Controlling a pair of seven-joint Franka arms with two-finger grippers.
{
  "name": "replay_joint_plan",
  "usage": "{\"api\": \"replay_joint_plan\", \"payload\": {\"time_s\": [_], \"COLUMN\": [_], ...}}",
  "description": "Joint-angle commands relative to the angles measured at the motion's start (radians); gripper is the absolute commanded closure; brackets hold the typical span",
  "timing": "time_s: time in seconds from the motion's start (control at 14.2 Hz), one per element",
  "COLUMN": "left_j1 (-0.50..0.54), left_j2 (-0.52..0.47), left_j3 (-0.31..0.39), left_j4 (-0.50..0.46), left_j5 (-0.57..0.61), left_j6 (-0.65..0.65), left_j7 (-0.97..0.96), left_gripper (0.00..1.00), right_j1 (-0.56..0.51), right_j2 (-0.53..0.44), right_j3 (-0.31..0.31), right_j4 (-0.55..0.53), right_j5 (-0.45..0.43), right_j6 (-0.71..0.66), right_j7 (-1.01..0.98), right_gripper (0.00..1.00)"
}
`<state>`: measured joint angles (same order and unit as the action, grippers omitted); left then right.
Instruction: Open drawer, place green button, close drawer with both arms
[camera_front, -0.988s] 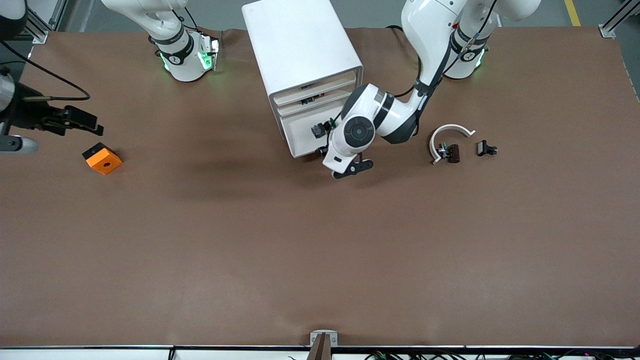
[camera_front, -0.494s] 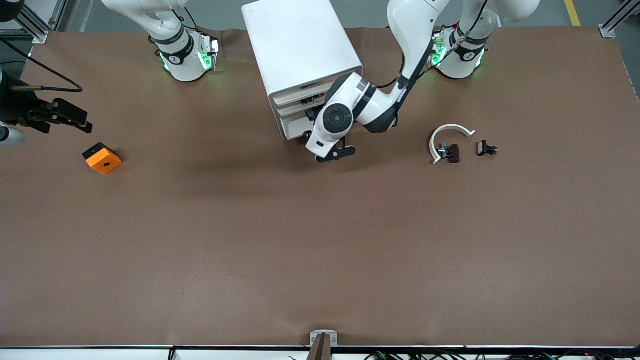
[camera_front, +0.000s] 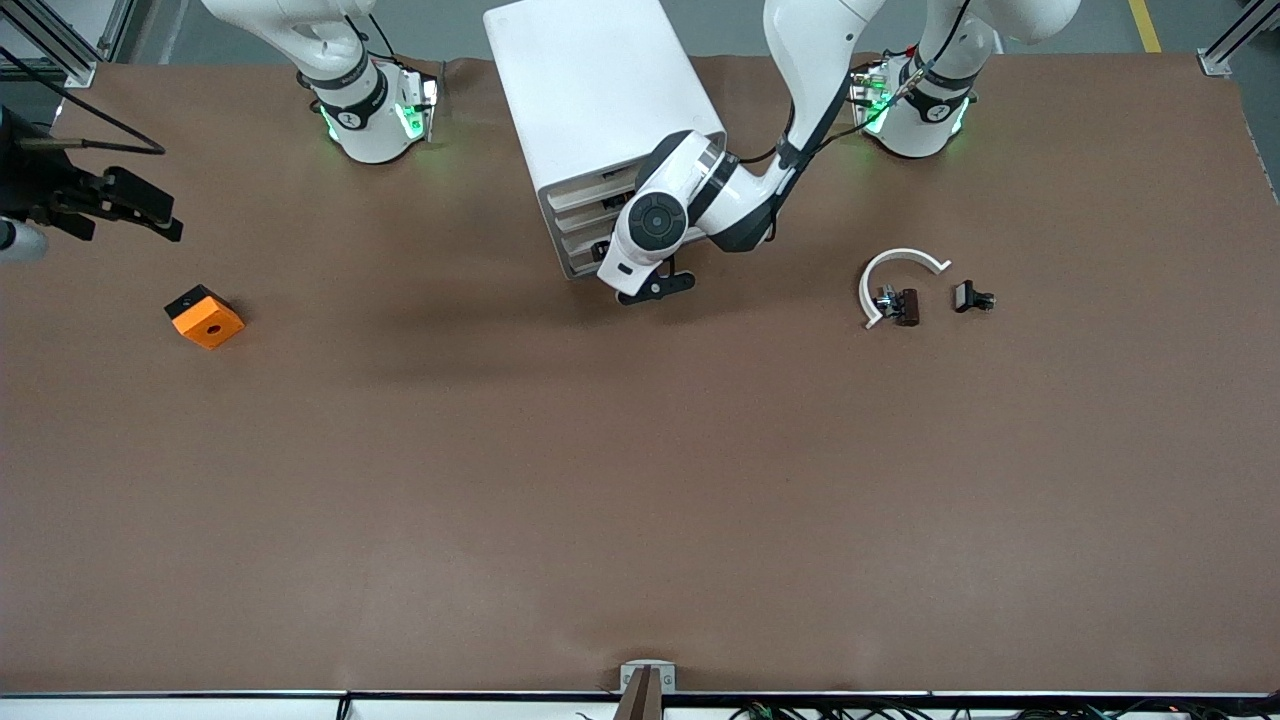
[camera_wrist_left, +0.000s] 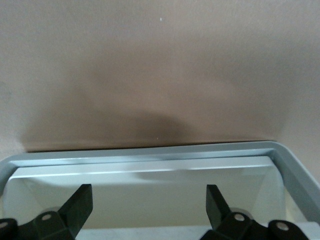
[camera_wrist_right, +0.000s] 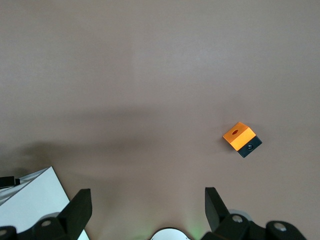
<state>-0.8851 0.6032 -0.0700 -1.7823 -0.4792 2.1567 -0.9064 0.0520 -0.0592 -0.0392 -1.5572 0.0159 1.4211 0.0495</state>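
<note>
The white cabinet (camera_front: 600, 100) stands at the robots' edge of the table. Its low drawer (camera_front: 578, 262) is pushed nearly flush with the other fronts. My left arm's hand (camera_front: 640, 240) is against the cabinet's front and covers much of it. In the left wrist view, my left gripper (camera_wrist_left: 148, 207) is open, and its fingers are spread in front of the pale drawer fronts. The button is hidden. My right gripper (camera_front: 135, 205) is open and empty, up in the air near the right arm's end of the table.
An orange square block (camera_front: 204, 316) with a dark hole lies near the right arm's end and also shows in the right wrist view (camera_wrist_right: 242, 139). A white curved piece (camera_front: 900, 262) and small black clip-like pieces (camera_front: 972, 297) lie toward the left arm's end.
My left arm has pushed the open drawer back into the cabinet, and the button has gone out of sight. My right gripper has drifted away from the orange block.
</note>
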Motion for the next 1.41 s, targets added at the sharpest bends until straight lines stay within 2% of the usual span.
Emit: {"api": "replay_joint_plan", "payload": {"time_s": [0.0, 0.35, 0.71, 1.13, 1.34], "left_j1": [-0.008, 0.035, 0.187, 0.395, 0.492], "left_j2": [-0.013, -0.032, -0.107, -0.301, -0.399], "left_j3": [-0.008, 0.009, 0.022, 0.018, 0.021], "left_j4": [-0.020, -0.009, 0.018, 0.027, 0.043], "left_j5": [-0.022, -0.007, 0.174, 0.344, 0.350], "left_j6": [-0.001, -0.009, -0.011, -0.195, -0.306], "left_j7": [-0.005, -0.017, -0.014, 0.029, 0.138], "left_gripper": [0.00, 0.00, 0.00, 0.00, 0.00], "right_j1": [0.003, 0.003, 0.006, 0.003, 0.005], "right_j2": [-0.034, -0.030, -0.028, -0.028, -0.028], "right_j3": [-0.001, -0.001, 0.001, -0.001, -0.001], "right_j4": [-0.026, -0.011, -0.011, -0.001, 0.000], "right_j5": [-0.011, -0.022, -0.016, -0.013, -0.013], "right_j6": [-0.007, -0.008, 0.001, 0.001, 0.004], "right_j7": [0.016, 0.016, 0.016, 0.016, 0.016], "right_gripper": [0.00, 0.00, 0.00, 0.00, 0.00]}}
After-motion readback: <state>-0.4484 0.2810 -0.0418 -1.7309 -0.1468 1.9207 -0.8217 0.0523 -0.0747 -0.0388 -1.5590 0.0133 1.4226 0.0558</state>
